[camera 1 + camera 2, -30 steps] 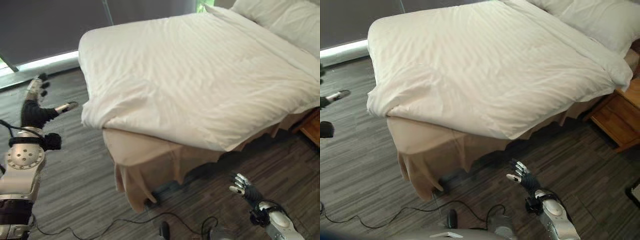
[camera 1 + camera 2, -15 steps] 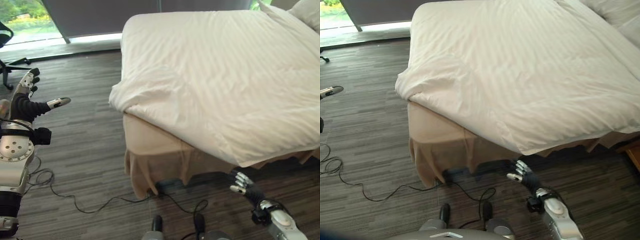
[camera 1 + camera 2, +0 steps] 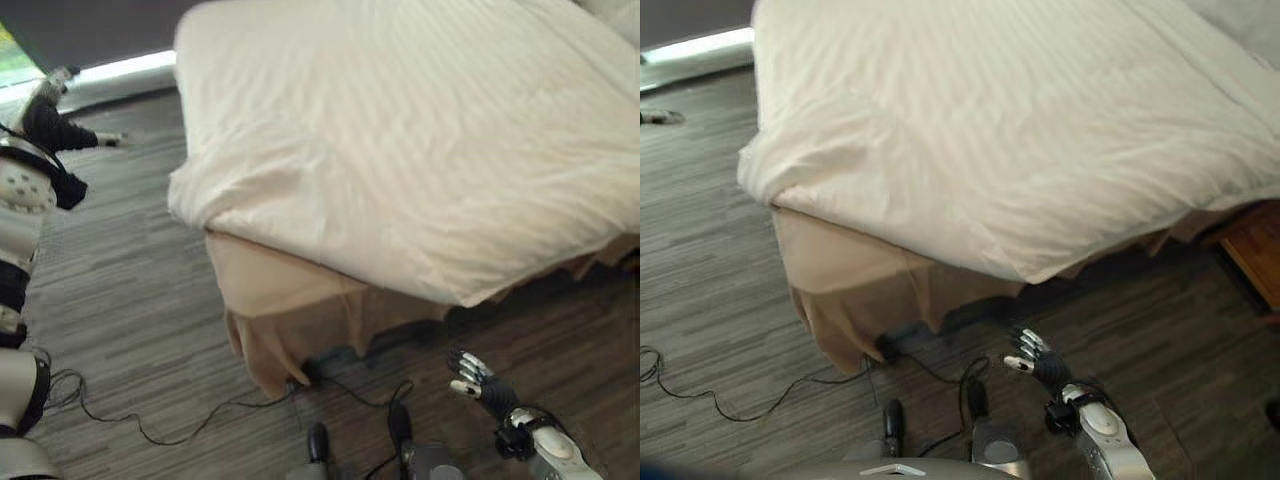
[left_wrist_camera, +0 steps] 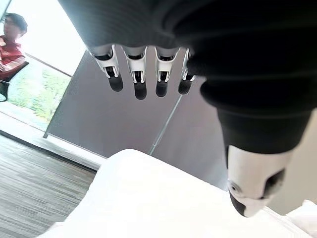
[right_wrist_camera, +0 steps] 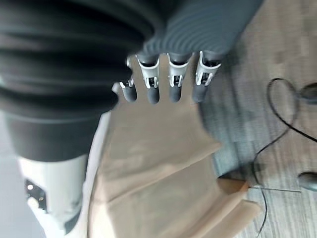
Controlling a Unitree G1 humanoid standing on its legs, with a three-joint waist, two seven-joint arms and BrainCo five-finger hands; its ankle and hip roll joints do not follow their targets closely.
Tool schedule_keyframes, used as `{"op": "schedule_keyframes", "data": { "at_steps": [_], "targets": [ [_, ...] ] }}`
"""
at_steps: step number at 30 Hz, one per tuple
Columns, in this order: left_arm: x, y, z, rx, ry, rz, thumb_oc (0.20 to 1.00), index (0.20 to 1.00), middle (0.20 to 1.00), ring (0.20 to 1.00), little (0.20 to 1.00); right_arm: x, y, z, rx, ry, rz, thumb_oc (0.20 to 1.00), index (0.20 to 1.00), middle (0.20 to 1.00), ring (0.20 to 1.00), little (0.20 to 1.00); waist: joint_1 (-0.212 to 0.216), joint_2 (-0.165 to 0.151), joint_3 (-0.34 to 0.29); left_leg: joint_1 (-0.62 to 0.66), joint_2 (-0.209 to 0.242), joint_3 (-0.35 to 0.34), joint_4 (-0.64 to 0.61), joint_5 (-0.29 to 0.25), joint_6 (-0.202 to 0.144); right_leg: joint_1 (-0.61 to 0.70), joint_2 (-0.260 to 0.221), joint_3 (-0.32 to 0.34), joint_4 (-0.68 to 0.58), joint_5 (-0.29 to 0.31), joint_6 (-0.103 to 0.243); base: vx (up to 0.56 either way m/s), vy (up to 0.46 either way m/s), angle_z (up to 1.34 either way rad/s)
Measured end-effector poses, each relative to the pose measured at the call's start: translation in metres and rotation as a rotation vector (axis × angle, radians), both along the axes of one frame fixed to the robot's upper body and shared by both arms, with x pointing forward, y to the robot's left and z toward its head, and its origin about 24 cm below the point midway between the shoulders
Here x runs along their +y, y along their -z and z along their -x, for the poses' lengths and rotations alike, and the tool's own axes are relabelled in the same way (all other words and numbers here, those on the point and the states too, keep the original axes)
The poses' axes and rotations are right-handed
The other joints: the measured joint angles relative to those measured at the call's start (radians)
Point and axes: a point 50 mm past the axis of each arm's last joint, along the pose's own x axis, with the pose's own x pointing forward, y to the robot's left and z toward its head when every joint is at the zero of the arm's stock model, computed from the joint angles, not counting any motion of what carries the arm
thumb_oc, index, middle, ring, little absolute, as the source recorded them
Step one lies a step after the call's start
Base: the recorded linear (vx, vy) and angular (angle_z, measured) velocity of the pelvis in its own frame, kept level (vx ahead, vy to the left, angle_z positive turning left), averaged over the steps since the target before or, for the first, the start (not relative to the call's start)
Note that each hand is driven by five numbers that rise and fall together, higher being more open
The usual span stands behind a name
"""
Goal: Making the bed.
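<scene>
Both of my hands are free and loose-fingered, gripping nothing: my left hand (image 3: pixel 50 118) is raised at about ten o'clock, well clear of the bed, and my right hand (image 3: pixel 474 374) hangs low at five o'clock over the floor (image 3: pixel 140 330). White duvet (image 3: pixel 400 150) covers the bed toward one o'clock, its near corner (image 3: pixel 200 205) bunched above the tan bed skirt (image 3: pixel 290 320). I judge that corner wants straightening next, so my arms are held wide for the approach.
</scene>
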Motion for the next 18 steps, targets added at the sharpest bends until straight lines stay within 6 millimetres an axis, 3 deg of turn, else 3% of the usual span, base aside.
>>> {"op": "schedule_keyframes", "data": {
  "at_steps": [2, 5, 11, 13, 15, 18],
  "targets": [
    [-0.006, -0.016, -0.006, -0.033, -0.007, 0.005, 1.0, 1.0, 1.0, 1.0, 1.0, 0.003, -0.001, -0.003, -0.005, -0.013, -0.005, 1.0, 1.0, 1.0, 1.0, 1.0, -0.021, 0.002, 0.01, -0.061, -0.006, 0.005, 0.0, 0.011, 0.001, -0.06, -0.005, 0.005, 0.0, 0.019, 0.004, -0.05, 0.028, -0.06],
    [-0.013, -0.008, -0.015, -0.026, 0.014, 0.045, 1.0, 1.0, 1.0, 1.0, 1.0, 0.008, 0.002, -0.003, 0.011, -0.027, -0.012, 1.0, 1.0, 1.0, 1.0, 1.0, -0.052, 0.006, 0.03, -0.087, -0.009, 0.013, 0.0, 0.021, 0.002, -0.092, -0.007, 0.01, 0.0, 0.027, 0.005, -0.06, 0.036, -0.09],
    [-0.003, -0.025, -0.012, -0.091, -0.048, 0.117, 1.0, 1.0, 1.0, 1.0, 1.0, 0.005, -0.004, -0.012, -0.017, 0.005, -0.024, 1.0, 1.0, 1.0, 1.0, 1.0, -0.065, 0.015, 0.096, -0.19, -0.003, 0.032, 0.0, 0.031, -0.003, -0.205, 0.001, 0.03, 0.0, 0.046, 0.005, -0.06, 0.008, -0.09],
    [-0.003, -0.041, -0.009, -0.132, -0.058, 0.116, 1.0, 1.0, 1.0, 1.0, 1.0, 0.004, -0.008, -0.016, -0.041, 0.025, -0.03, 1.0, 1.0, 1.0, 1.0, 1.0, -0.06, 0.017, 0.115, -0.234, -0.002, 0.033, 0.0, 0.037, -0.007, -0.247, 0.001, 0.03, 0.0, 0.052, 0.005, -0.07, -0.005, -0.02],
    [-0.001, -0.077, 0.003, -0.261, -0.078, 0.137, 1.0, 1.0, 1.0, 1.0, 1.0, 0.002, -0.019, -0.029, -0.105, 0.045, -0.032, 1.0, 1.0, 1.0, 1.0, 1.0, -0.064, 0.01, 0.182, -0.309, -0.003, 0.038, 0.0, 0.057, -0.003, -0.326, 0.002, 0.035, 0.001, 0.073, 0.005, -0.06, -0.002, -0.03],
    [-0.002, -0.096, 0.01, -0.324, -0.075, 0.151, 1.0, 1.0, 1.0, 1.0, 1.0, -0.002, -0.027, -0.035, -0.154, 0.096, -0.053, 1.0, 1.0, 1.0, 1.0, 1.0, -0.072, 0.01, 0.221, -0.386, -0.002, 0.041, 0.0, 0.062, -0.003, -0.403, 0.002, 0.038, 0.001, 0.081, 0.007, -0.06, 0.024, -0.02]
  ]
}}
